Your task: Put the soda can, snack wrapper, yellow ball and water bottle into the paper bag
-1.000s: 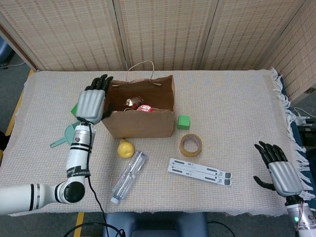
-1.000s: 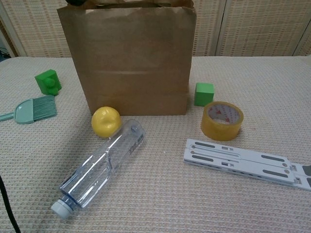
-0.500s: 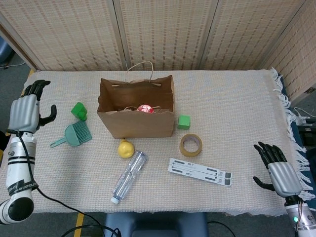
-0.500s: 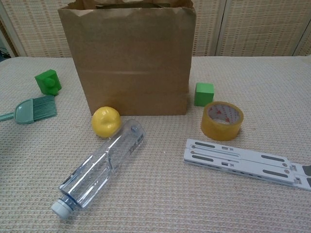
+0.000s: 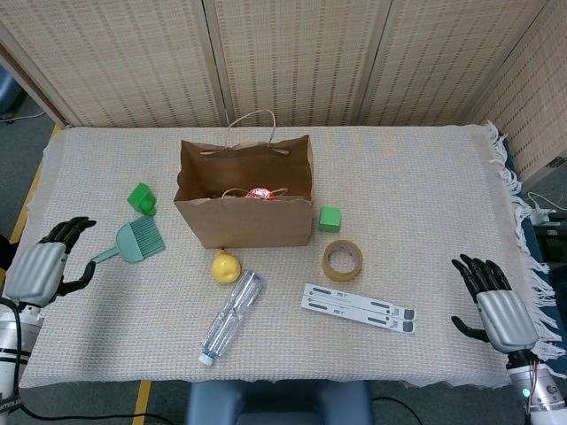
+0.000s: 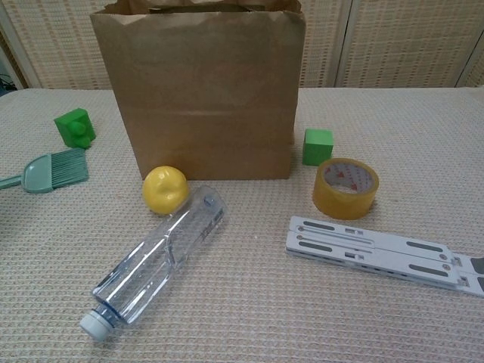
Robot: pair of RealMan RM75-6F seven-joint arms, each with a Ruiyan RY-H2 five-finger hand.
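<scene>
The brown paper bag [image 5: 248, 211] [image 6: 200, 91] stands open mid-table. Inside it a red soda can [image 5: 259, 194] shows; a snack wrapper cannot be made out. The yellow ball [image 5: 226, 266] [image 6: 165, 189] lies just in front of the bag. Beside it the clear water bottle [image 5: 231, 316] [image 6: 159, 261] lies on its side, cap toward me. My left hand [image 5: 40, 272] hovers at the table's left edge, open and holding nothing. My right hand [image 5: 494, 310] is at the front right edge, open too. Neither hand shows in the chest view.
A green block [image 5: 141, 197] [image 6: 75, 126] and a teal brush [image 5: 135, 242] [image 6: 53, 171] lie left of the bag. Right of it are a small green cube [image 5: 330, 218] [image 6: 318, 146], a tape roll [image 5: 342, 259] [image 6: 345, 187] and a white folding stand [image 5: 358, 307] [image 6: 378, 249].
My left hand has drawn back from the bag's left rim, out to the left and then down to the table's left edge. The right hand barely moved.
</scene>
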